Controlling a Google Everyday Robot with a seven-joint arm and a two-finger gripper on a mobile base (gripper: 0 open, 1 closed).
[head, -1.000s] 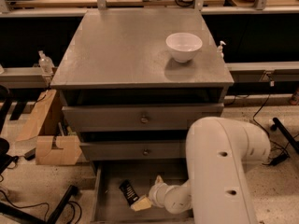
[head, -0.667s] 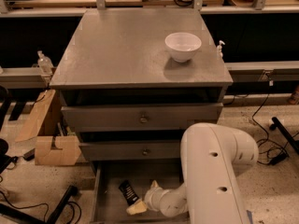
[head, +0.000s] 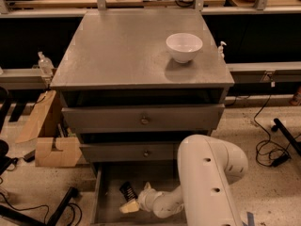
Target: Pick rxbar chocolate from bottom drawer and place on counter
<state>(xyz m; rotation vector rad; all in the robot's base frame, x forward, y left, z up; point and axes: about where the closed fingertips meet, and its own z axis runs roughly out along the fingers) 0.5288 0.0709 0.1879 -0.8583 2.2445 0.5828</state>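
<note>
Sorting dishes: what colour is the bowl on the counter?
The bowl is white, camera view; tool is in the bottom drawer.

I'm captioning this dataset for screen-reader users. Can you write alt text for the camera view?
A robot's white arm reaches down into the open bottom drawer of a grey cabinet, its gripper right beside the small black rxbar chocolate lying there. A white bowl sits on the counter above, toward its right side.
</note>
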